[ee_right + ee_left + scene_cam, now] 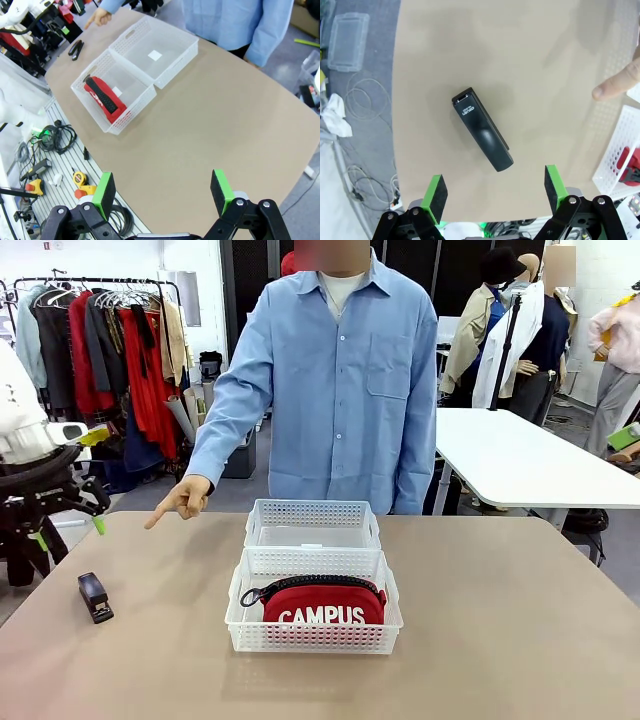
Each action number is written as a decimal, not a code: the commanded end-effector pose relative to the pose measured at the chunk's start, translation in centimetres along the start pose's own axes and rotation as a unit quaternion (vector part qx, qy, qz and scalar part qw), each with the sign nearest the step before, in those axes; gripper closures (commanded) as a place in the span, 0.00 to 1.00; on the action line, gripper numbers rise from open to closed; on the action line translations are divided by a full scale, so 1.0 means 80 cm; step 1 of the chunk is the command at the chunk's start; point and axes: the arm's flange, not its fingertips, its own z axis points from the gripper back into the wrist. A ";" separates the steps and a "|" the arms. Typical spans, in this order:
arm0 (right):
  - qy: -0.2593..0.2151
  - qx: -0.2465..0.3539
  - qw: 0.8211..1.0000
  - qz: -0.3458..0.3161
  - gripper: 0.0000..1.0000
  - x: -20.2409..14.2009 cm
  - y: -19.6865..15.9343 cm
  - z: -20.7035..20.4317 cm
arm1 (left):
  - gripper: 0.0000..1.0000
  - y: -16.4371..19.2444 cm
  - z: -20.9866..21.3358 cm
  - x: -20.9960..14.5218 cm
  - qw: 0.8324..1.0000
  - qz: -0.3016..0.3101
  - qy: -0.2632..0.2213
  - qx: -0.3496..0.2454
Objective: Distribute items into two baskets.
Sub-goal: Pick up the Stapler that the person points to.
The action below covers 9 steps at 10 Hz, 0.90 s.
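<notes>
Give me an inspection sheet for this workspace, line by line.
Surface: tan table, no spills seen.
Job's things: red CAMPUS pouch lies in the near basket; far basket butts against it, no item inside; black stapler lies on the table at the robot's left, outside both baskets.
Clutter: nothing seen on the table.
Grippers: left gripper open, above the stapler; right gripper open, above bare table, holding nothing.
Cables: coiled cables beside the table; loose cables on the floor.
Surroundings: person in a blue shirt at the far side, hand pointing toward the table's left; clothes rack and white table behind.
</notes>
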 end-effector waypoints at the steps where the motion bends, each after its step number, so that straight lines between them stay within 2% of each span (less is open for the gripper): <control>1: -0.001 0.001 1.000 0.001 0.00 0.001 0.001 0.000 | 0.00 -0.008 -0.016 -0.003 1.000 0.024 -0.005 0.015; 9: -0.001 0.001 1.000 0.001 0.00 0.001 0.001 0.000 | 0.00 -0.003 -0.089 -0.002 0.998 0.056 0.015 0.034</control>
